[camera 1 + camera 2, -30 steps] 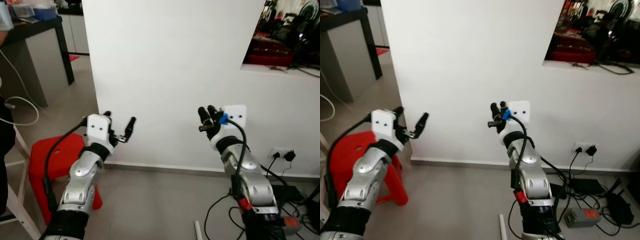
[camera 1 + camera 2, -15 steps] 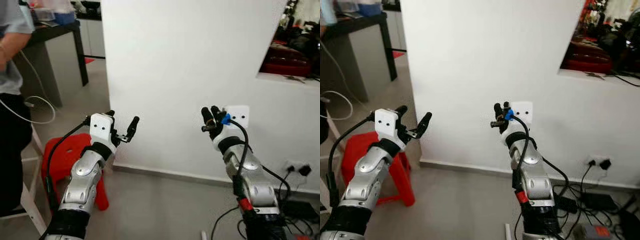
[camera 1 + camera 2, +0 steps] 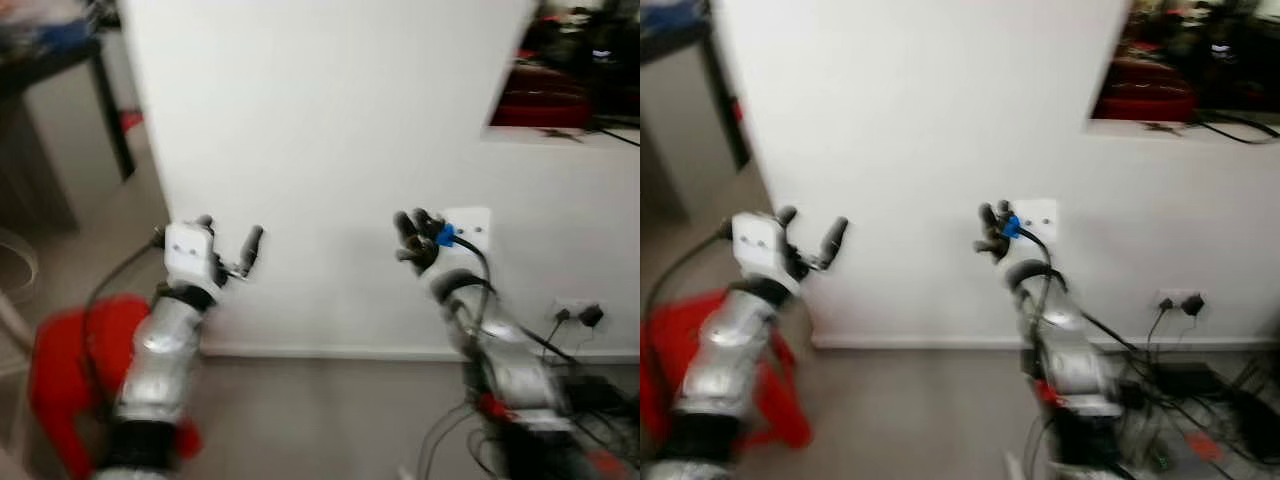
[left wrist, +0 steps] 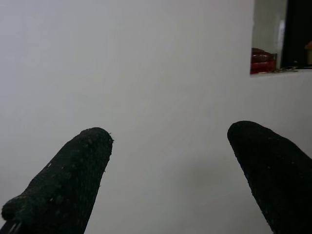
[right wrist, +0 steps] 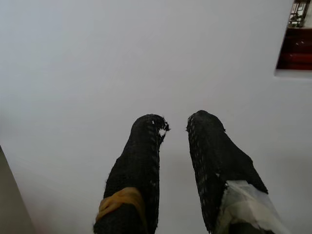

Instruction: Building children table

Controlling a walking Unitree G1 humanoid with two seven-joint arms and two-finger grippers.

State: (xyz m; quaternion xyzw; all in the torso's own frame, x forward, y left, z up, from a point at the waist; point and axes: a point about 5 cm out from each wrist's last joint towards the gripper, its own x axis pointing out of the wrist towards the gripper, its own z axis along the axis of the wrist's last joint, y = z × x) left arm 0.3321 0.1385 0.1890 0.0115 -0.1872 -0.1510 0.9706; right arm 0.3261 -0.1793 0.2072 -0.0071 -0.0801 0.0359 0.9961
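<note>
Before a blank white wall (image 3: pixel 330 130), both arms are raised: the left pincer (image 3: pixel 228 245) spread open and empty, the right pincer (image 3: pixel 412 238) nearly closed on nothing. No table parts visible; a red stool (image 3: pixel 70 370) sits at eight o'clock, nearer the left arm.

Matt white painted wall (image 3: pixel 330 150), glossy red plastic stool (image 3: pixel 65 375), rough black fingers (image 4: pixel 73 180)

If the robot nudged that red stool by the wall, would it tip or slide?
The red stool looks like moulded plastic, so probably light and stiff. Its legs seem splayed, so it would likely slide on the smooth floor rather than tip. The picture is blurred, so this is uncertain.
</note>
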